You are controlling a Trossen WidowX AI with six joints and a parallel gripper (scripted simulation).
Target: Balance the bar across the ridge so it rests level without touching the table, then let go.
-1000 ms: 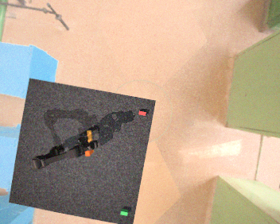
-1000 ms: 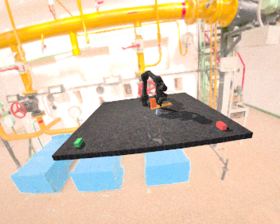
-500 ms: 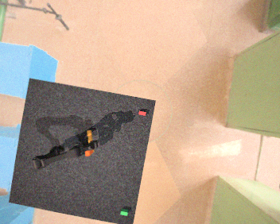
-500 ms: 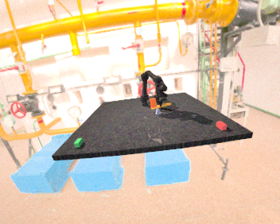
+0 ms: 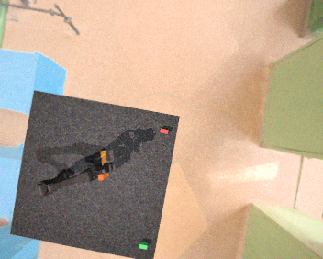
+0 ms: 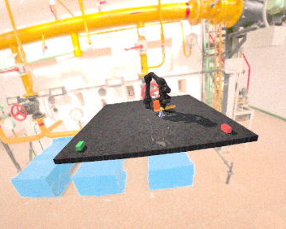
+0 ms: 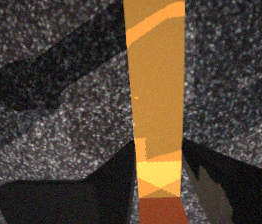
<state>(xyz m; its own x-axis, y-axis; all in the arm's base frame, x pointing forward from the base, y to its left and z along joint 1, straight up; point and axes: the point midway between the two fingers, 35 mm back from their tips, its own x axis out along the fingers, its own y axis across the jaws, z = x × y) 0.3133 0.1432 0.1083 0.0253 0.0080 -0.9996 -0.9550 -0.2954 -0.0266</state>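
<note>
The bar (image 5: 104,157) (image 6: 170,107) (image 7: 158,90) is yellow-orange, with an orange-red block (image 5: 102,177) (image 6: 156,105) (image 7: 162,211) at one end. My gripper (image 5: 105,168) (image 6: 162,108) (image 7: 156,144) is shut on the bar, close to the block end. The bar is clear of the table and looks roughly level in the exterior view. The small pale blue ridge (image 6: 161,114) stands on the table right under the bar. Whether the bar touches its top cannot be told. The ridge is hidden in the top view and in the wrist view.
The dark square table (image 5: 81,220) (image 6: 124,138) carries a red block (image 5: 164,130) (image 6: 226,128) near one corner and a green block (image 5: 143,245) (image 6: 80,146) near another. The arm's shadow falls across the table.
</note>
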